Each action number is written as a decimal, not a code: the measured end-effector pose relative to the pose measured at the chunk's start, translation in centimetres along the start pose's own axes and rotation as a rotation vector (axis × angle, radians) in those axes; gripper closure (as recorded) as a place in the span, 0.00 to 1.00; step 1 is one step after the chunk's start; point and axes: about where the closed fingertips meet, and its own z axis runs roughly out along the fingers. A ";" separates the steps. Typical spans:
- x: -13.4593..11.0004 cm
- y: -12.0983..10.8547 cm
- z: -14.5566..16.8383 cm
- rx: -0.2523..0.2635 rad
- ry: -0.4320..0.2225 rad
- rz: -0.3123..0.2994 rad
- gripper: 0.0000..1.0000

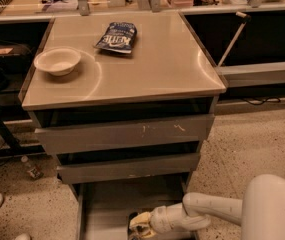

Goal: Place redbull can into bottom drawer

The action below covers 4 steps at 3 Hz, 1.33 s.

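Low over the bottom drawer [102,204] hangs the tool [141,228]; its grip is closed around an object.

On the desk [182,74], the bowl [57,61] lies left of the chip bag [117,36]. The hand [142,227] sits in the bottom drawer [107,204].
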 end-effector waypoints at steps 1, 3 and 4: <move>-0.7 -0.1 2.3 -0.042 -0.002 0.001 1.00; -2.7 1.3 4.0 -0.045 -0.103 -0.018 1.00; -4.2 1.0 3.7 -0.036 -0.176 -0.004 1.00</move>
